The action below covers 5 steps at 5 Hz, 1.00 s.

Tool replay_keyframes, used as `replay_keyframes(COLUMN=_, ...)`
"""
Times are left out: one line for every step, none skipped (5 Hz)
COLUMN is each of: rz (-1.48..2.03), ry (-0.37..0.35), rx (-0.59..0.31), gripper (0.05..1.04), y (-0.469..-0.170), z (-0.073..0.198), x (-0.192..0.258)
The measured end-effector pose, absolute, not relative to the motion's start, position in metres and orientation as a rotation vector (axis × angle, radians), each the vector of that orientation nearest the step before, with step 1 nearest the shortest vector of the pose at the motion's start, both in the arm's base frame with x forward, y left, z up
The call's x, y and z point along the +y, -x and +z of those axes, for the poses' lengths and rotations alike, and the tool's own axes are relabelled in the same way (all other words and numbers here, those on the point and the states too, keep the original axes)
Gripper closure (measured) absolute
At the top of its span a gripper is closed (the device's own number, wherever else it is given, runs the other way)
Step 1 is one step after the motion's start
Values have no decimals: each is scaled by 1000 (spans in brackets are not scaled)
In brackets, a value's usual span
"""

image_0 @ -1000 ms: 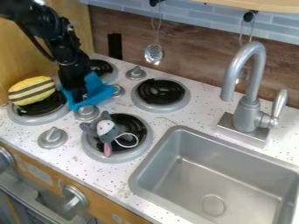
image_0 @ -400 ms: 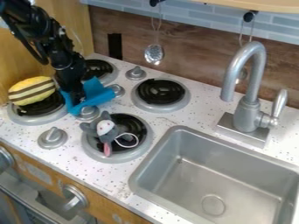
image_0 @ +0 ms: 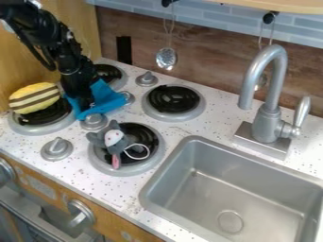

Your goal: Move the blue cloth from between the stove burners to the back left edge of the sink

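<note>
Cloth, bright blue and bunched up, on the left side of the speckled white counter, among the stove burners and knobs. Directly over and against its left part, the black gripper, pointing down at the end of an arm from the upper left. Impossible to tell whether apart, together or clamped on the cloth. Some of the blue hidden behind the black gripper.

Close obstacles all around: at the cloth's lower edge, a round grey knob; at its right edge, another knob, partly covered. Just to the left, a yellow plush toy with brown stripes, on a black-coiled burner. Below and to the right, a grey plush mouse with a white face and a pink part, lying across a second burner, with a loop of white string at its side.

Farther out, an upright silver faucet beside a deep metal sink. On the wood-look back wall, a hanging metal spoon; behind the faucet, a second hanging utensil, partly blocked from sight.
</note>
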State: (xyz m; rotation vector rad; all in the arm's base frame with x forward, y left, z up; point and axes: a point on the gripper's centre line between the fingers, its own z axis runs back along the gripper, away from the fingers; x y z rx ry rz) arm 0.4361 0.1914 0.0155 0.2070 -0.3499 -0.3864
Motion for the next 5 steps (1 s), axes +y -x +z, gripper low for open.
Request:
replay_keyframes(rz=-367, ry=-185, rx=-373, gripper=80, y=-452, z=17, x=192)
replay_keyframes(rz=-388, ry=-149, rx=-393, gripper=81, y=-455, z=17, x=183)
replay_keyframes(rz=-430, ry=-96, rx=-408, gripper=81, y=-445, z=18, x=163)
replay_keyframes(rz=-482, ry=-60, rx=-424, gripper=81, y=-438, z=24, x=138)
replay_keyframes(rz=-584, ry=-29, rx=-402, gripper=83, y=-440, z=15, x=100)
